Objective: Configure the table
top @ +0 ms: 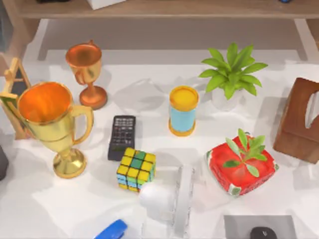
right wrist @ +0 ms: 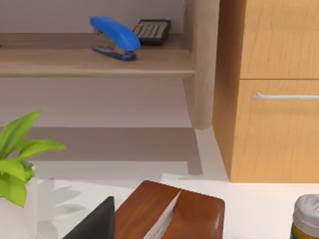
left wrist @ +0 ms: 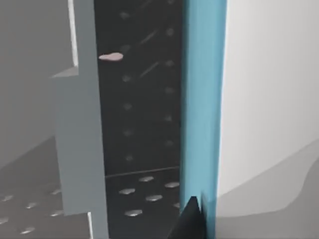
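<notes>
Table [top: 149, 99]: the broad white top under everything; it lies below my right pincer [right wrist: 97, 221] and runs ahead of it to the back wall.
Cabinet [right wrist: 279, 99]: wooden, with a bar handle, well ahead of my right pincer and off to one side.
Shelf [right wrist: 75, 62]: a light wood board, far ahead of my right pincer and higher than the tabletop.
White arm [top: 169, 199]: over the table's near edge in the top view; I cannot tell which of my arms it is.
Tissue box [right wrist: 174, 211]: brown, just beside my right pincer, standing on the table.
Gold trophy [top: 52, 124]: upright at the table's left, well apart from my right pincer.
Plant [right wrist: 17, 159]: green leaves in a white pot, near my right pincer, on the other side from the tissue box.
Red box [top: 241, 167]: a leafy sprig on top, between the plant and the near edge.
Copper trophy [top: 87, 72]: upright behind the gold trophy.
Can [top: 183, 110]: pale blue with a yellow lid, mid-table.
Cube [top: 136, 169]: coloured squares, just beside the white arm.
Calculator [top: 122, 137]: black, touching or nearly touching the cube's far side.
Stapler [right wrist: 114, 37]: blue, on the shelf, far ahead of my right pincer.
Right pincer: above the table; I cannot tell its state.
Left pincer [left wrist: 192, 219]: close against a blue upright panel [left wrist: 202, 99]; I cannot tell its state.
</notes>
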Controlling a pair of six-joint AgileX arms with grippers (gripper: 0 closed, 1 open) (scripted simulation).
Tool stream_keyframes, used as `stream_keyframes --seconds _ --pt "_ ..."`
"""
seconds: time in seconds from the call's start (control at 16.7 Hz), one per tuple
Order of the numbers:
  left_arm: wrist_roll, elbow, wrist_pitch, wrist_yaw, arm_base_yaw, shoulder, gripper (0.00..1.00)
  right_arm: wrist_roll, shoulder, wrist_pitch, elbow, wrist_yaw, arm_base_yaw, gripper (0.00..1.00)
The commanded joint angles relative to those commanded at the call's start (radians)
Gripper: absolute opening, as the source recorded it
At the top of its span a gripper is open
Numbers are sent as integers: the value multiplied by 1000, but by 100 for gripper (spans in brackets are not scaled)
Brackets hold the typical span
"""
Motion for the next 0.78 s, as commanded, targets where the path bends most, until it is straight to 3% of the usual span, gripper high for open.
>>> stream_keyframes --seconds 0.48,0.78 --pt "-9 79 -9 -26 -31 70 0 0 0 0 0 0 0 100" --pt "-9 79 -9 -26 -31 70 38 0 0 0 0 0 0 100"
